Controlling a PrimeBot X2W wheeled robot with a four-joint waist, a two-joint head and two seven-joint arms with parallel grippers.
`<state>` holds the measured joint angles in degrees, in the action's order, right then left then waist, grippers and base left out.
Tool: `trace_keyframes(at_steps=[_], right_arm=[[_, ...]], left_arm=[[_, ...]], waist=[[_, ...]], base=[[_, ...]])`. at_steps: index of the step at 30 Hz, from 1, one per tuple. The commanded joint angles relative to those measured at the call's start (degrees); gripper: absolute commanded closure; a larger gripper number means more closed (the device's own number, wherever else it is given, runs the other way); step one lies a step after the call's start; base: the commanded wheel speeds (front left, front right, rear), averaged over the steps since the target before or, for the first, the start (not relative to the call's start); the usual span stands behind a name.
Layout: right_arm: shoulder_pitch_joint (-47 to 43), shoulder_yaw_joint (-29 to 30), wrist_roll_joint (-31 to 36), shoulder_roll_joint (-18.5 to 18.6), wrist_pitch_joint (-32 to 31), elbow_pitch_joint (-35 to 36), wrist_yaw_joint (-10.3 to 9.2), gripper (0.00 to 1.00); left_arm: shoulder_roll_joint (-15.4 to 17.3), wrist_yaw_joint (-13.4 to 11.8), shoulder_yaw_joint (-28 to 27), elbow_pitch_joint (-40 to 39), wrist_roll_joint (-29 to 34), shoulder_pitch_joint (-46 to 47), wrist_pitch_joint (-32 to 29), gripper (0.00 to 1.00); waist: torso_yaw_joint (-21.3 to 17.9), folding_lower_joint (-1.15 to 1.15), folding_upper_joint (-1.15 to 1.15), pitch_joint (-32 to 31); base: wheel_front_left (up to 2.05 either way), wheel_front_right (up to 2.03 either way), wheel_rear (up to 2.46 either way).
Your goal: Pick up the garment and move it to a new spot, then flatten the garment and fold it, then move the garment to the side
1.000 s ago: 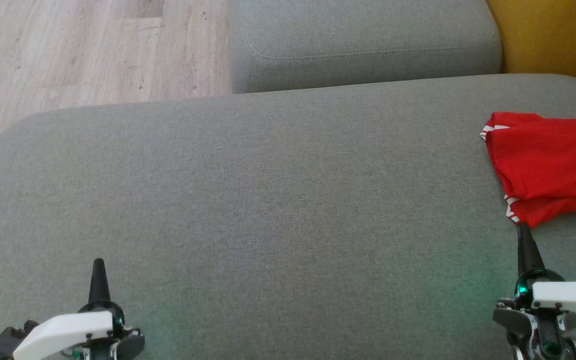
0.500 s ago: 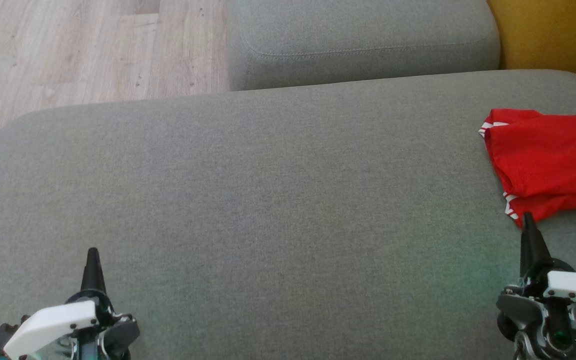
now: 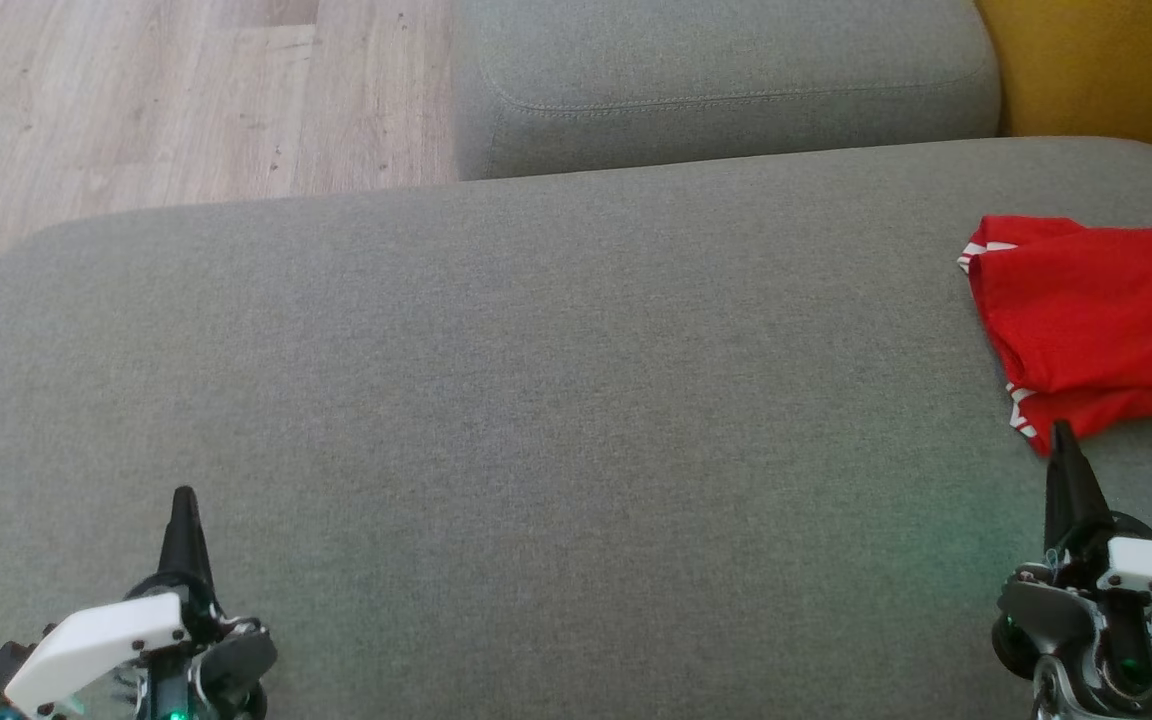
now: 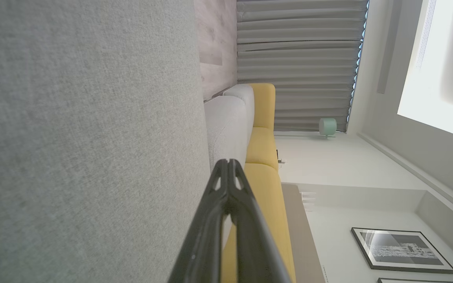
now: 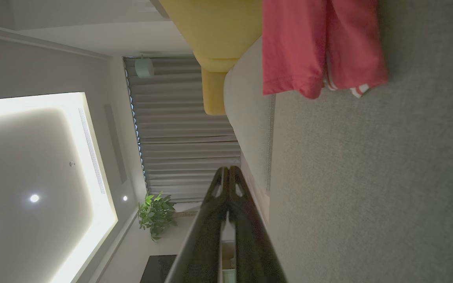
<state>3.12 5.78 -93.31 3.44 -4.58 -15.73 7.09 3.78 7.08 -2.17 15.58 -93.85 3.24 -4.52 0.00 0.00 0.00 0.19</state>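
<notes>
Folded, soft red garment (image 3: 1101,310)

The head camera looks steeply down from above onto the grey cushion (image 3: 536,400), with the wooden floor (image 3: 136,100) at upper left and the left gripper (image 3: 183,497) and right gripper (image 3: 1063,432) at the lower corners. Each wrist camera sits low and close over the cushion, rolled about a quarter turn, facing along its own fingers toward the curtain (image 4: 297,59). The left wrist view places the cushion on its left side, the right wrist view on its right. Both wrist views share the curtain and the yellow sofa (image 4: 264,157). The head and right wrist views share the red garment (image 3: 1096,310).
</notes>
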Motion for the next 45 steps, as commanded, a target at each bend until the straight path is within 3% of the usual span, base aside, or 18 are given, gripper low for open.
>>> trace_keyframes(at_steps=[1, 45], right_arm=[[2.9, -1.0, -0.3, 0.7, -0.5, 1.8, 0.40, 1.00], [3.0, -0.3, 0.3, 0.2, -1.1, 1.8, 0.40, 1.00]], left_arm=[[0.6, 0.4, -2.3, -1.6, 0.0, 2.8, -0.3, 1.00], [0.0, 0.4, -3.2, -1.6, 0.7, 2.8, -1.0, 1.00]], waist=[[0.0, 0.00, 0.00, 0.0], [0.0, 0.00, 0.00, 0.0]], base=[[0.00, 0.00, 0.00], [0.00, 0.00, 0.00]])
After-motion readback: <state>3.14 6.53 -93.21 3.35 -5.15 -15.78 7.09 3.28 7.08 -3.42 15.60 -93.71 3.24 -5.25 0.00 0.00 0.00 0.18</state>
